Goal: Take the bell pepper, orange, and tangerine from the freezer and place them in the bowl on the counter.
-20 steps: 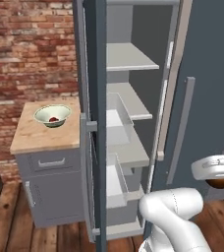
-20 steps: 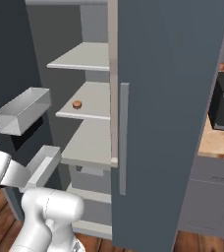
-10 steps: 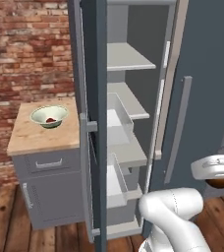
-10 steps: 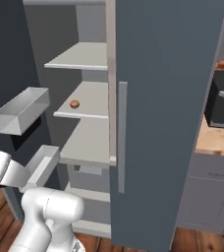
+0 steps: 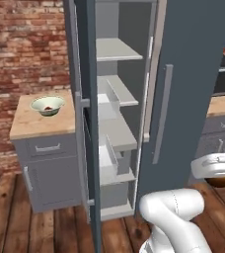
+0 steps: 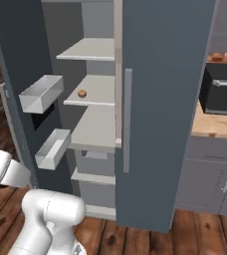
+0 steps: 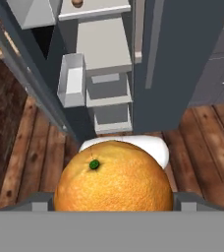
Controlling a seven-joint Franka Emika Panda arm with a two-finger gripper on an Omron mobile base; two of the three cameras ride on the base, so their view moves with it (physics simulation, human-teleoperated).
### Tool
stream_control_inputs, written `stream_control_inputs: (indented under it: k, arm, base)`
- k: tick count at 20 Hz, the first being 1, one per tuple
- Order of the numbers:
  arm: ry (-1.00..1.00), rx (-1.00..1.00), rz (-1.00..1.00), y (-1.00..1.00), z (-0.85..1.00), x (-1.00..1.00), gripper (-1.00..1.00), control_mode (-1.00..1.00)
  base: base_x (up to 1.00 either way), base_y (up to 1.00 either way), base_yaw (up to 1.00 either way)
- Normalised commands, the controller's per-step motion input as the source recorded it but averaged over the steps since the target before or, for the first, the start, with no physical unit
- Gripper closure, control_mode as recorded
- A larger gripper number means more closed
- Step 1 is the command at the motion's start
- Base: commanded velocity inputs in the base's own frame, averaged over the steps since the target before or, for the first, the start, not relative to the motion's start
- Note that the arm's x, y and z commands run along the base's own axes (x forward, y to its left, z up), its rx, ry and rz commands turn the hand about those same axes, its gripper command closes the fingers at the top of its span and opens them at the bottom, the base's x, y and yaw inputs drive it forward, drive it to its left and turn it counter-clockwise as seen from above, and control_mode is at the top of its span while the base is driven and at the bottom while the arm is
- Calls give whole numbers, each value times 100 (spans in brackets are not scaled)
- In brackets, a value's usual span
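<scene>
Jaws: spread wide and closed around the orange (image 7: 114, 174), which I hold low, clear of the freezer (image 5: 193, 74), above the wood floor (image 7: 30, 147); I judge this the carry toward the bowl.

Orange: big, round, green stem dot on top, seated between the two tips, so the wide spread is a grip and not slack.

Freezer: door open, pale shelves bare except one small brown fruit (image 6: 82, 93) on a middle shelf, likely the tangerine left to fetch. Bins (image 6: 41, 93) hang on the open door.

Bowl (image 5: 48, 105): on the table (image 5: 40, 123) just left of the freezer, with something small and red in it, probably the pepper.
</scene>
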Motion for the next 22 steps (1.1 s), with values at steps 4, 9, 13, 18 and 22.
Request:
stream_control_inputs:
  k: [4, 9, 13, 18, 22]
  arm:
    - [0, 0, 0, 0, 0, 0, 100, 100]
    - [0, 0, 0, 0, 0, 0, 100, 100]
    - [0, 0, 0, 0, 0, 0, 100, 100]
    - [0, 0, 0, 0, 0, 0, 100, 100]
    - [0, 0, 0, 0, 0, 0, 100, 100]
  base:
    - [-100, 4, 0]
    - [-35, 53, 0]
    - [12, 100, 0]
    - [25, 100, 0]
    - [19, 100, 0]
